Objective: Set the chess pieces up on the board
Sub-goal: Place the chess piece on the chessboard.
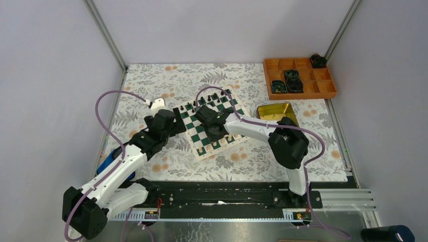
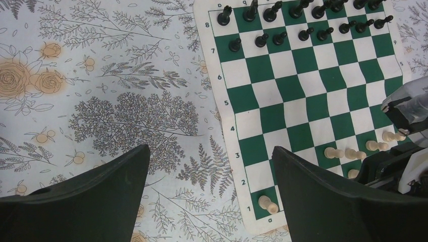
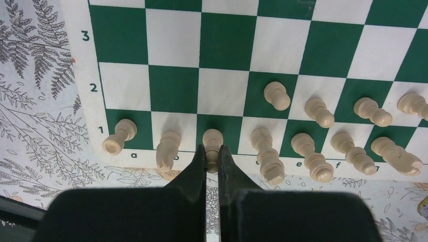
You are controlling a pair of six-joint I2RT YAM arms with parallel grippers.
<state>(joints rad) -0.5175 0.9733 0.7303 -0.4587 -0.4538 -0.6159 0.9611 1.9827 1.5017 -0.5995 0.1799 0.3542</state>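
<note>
Chess pieces (image 3: 319,111) are the thing here, and one cream piece (image 3: 212,137) is caught in the right pincer (image 3: 212,151). The two black fingers (image 3: 199,166) are squeezed almost together, and the top of that piece is pinched between their tips. Its foot is over the third square of row 1, a green one. I cannot tell if the foot rests on the board (image 3: 227,40) or hangs just above it.

Next to it in row 1 stand more cream pieces. Two are on the corner side and four are on the other side. Four more cream ones stand in row 2, just behind them.

The left pincer (image 2: 211,151) is spread wide and has nothing in it. It hangs over the flowery cloth (image 2: 111,101), just beside the edge of the board. One of its fingers is close to the left edge of the board.

At the far side of the board, the black pieces (image 2: 261,40) stand in rows 7 and 8.

The board lies flat on the cloth, in the middle of the table, between the two arms. A shiny gold tin (image 1: 275,112) lies just beside the board on the right. An orange tray (image 1: 328,91) sits in the far right corner, with black coils (image 1: 291,80) in some of its boxes.
</note>
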